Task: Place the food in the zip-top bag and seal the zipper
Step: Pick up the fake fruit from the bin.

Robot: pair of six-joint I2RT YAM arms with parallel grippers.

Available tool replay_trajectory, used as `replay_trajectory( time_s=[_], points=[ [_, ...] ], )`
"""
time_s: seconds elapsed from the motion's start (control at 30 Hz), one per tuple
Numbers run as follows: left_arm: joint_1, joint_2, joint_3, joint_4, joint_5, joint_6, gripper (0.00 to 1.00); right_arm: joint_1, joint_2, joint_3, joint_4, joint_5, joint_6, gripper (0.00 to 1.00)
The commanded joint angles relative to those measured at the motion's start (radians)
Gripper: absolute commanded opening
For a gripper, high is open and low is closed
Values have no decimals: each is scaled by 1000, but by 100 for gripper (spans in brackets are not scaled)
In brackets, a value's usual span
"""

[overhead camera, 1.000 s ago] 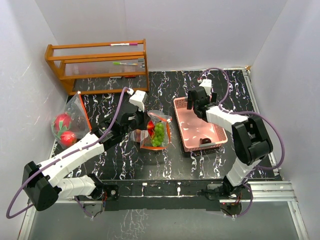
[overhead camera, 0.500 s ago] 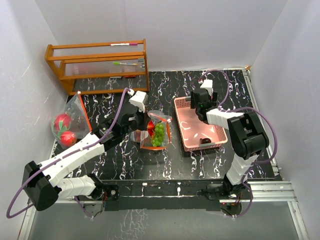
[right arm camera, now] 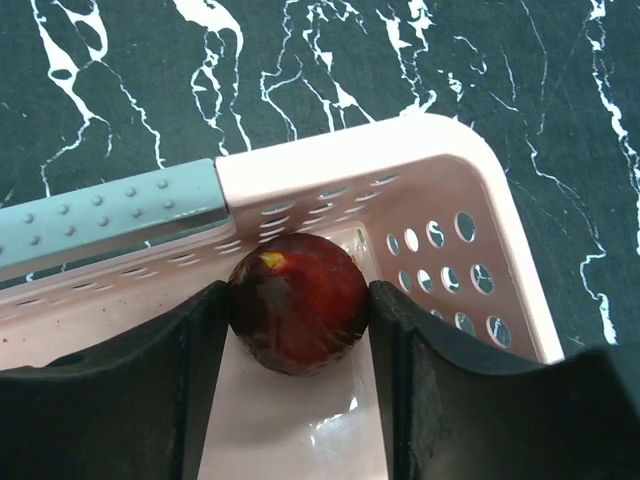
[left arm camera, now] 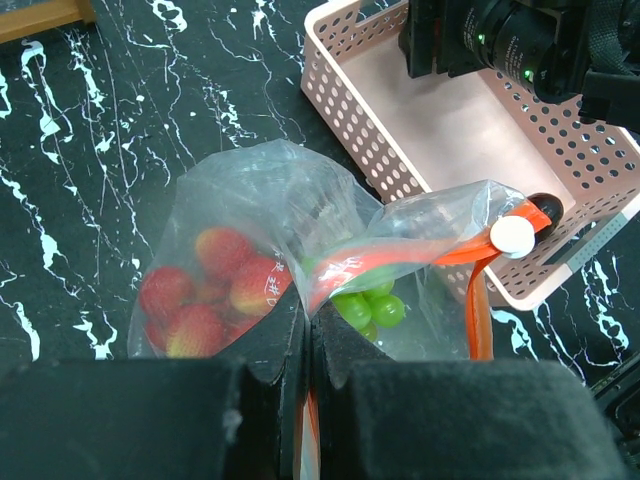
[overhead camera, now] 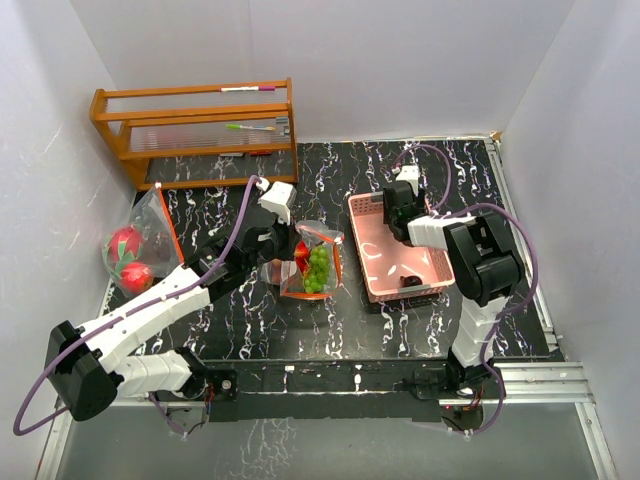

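One dark red fruit [right arm camera: 296, 303] is sitting in the far right corner of the pink basket [right arm camera: 480, 190], and the right gripper [right arm camera: 294, 312] is clamping it, a finger pressing on each side. A second dark fruit [overhead camera: 410, 281] is lying at the basket's near right end. Just left of the basket, the zip-top bag [left arm camera: 270, 190] is resting on the black marbled table [overhead camera: 250, 330], holding red apples [left arm camera: 215, 285] and green grapes [left arm camera: 370, 308]. The left gripper [left arm camera: 306, 335] is pinching the bag's edge, its fingers tight together on the film, while the orange zipper [left arm camera: 400, 262] is trailing toward the basket. Far left, another bag [overhead camera: 150, 225] is holding a dragon fruit [overhead camera: 125, 243].
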Motion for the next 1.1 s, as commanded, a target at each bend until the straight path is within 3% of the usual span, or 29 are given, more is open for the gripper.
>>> replay_trajectory(
  time_s=[0.0,0.23,0.43,0.83,0.93,1.07],
  points=[
    [1,-15,0,16,-22,16,0,-5,5,54,36,-22,-15,52],
    [3,-17,-2,15,-22,16,0,-5,-72,1,35,-69,-11,32],
    [4,-4,2,14,-23,18,0,-4,-284,-63,-35,-250,26,30],
    [11,77,49,7,-1,-6,0,66,-971,-289,-202,-756,60,31],
    [11,114,78,18,-2,-9,0,96,-1056,-303,-207,-874,74,32],
    [11,163,132,21,-8,-5,0,179,-1055,-298,-195,-933,89,32]
  ],
)
